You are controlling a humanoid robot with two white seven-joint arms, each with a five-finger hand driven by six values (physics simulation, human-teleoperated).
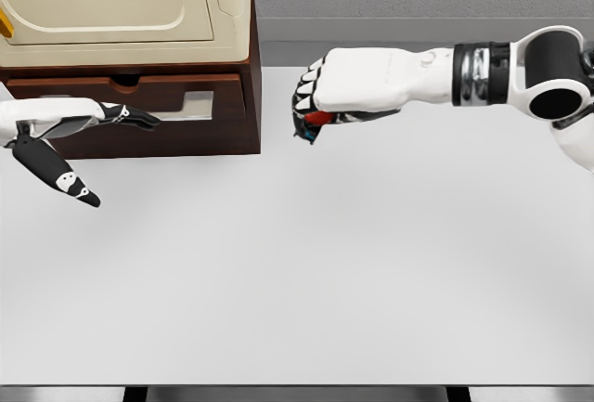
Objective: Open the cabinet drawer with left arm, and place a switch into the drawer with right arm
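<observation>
A brown wooden cabinet [232, 58] with a cream top stands at the back left of the table. Its drawer [176, 96] is pulled slightly out, with a grey patch on its front. My left hand [83, 133] hovers in front of the drawer with its fingers spread and holding nothing. My right hand [320, 96] hangs above the table just right of the cabinet, fingers curled around a small dark switch with a red part [317, 119], which is mostly hidden by the fingers.
The white table [297, 272] stretches in front of both arms. Its front edge runs along the bottom of the view. A grey wall lies behind the cabinet.
</observation>
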